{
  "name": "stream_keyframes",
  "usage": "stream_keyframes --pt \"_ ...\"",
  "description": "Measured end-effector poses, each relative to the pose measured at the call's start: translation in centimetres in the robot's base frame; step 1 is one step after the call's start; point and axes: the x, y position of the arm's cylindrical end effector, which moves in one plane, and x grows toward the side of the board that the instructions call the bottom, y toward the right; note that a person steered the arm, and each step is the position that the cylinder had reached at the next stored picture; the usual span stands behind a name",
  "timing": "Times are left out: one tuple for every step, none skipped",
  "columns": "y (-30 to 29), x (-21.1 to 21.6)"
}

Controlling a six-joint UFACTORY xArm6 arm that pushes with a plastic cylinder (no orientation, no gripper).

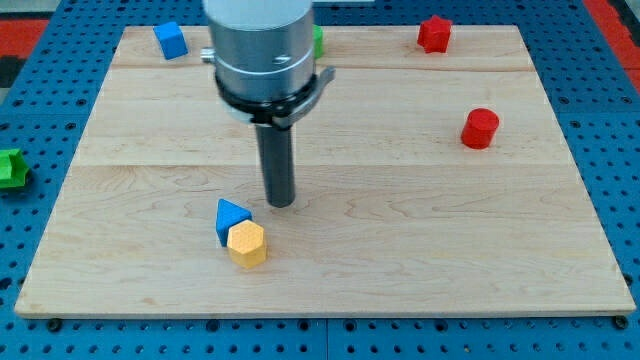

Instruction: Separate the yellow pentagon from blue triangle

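Observation:
The yellow pentagon (247, 243) lies on the wooden board (400, 250) in the lower left part of the view. The blue triangle (230, 217) touches it at its upper left. My tip (281, 203) is on the board just to the right of and slightly above the blue triangle, a small gap apart from both blocks. The rod hangs from a grey cylindrical arm end (262, 50) at the view's top.
A blue block (170, 39) sits at the top left corner. A green block (318, 42) peeks from behind the arm. A red block (434, 33) is at the top right, a red cylinder (480, 128) at the right. A green block (10, 167) lies off the board at the left.

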Motion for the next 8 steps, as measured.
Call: stream_keyframes --pt "-3.1 0.0" --pt "-5.9 0.3" --pt "-8.6 0.8" --pt "-11.0 0.3" --pt "-11.0 0.2" --pt "-12.6 0.9" --pt "-15.3 2.3" --pt "-14.3 5.3"
